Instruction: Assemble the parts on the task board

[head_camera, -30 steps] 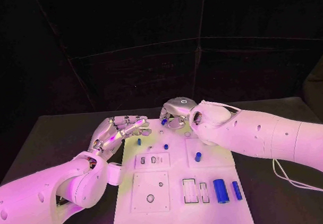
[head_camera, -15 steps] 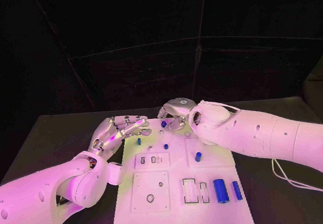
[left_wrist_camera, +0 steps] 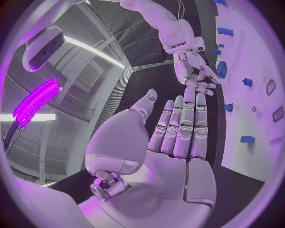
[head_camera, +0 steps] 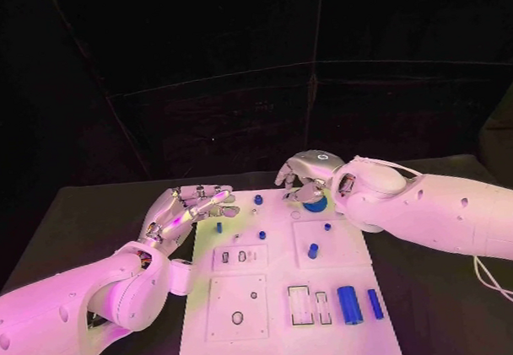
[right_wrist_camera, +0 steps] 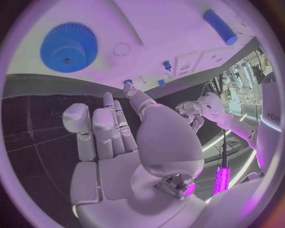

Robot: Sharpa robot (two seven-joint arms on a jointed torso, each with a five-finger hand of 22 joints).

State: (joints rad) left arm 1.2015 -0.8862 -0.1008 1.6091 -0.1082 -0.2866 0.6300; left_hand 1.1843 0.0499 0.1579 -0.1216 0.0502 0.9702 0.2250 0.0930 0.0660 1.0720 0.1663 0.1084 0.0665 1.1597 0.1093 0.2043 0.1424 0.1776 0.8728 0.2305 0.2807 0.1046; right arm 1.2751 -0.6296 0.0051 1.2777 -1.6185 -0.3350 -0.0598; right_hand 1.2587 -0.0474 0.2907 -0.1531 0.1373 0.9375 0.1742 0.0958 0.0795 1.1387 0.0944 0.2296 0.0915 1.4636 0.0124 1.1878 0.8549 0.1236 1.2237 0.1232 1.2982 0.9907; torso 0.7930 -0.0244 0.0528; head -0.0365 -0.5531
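Right hand hovers empty, fingers loosely apart, just over the blue gear at the task board's far end. Left hand is open beside the board. A sloppy reach probably bumps the small blue pegs nearby.

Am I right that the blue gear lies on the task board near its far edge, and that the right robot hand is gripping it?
Not quite. The blue gear does lie on the task board near its far edge, but the right robot hand holds nothing. The right wrist view shows its fingers apart from the gear.
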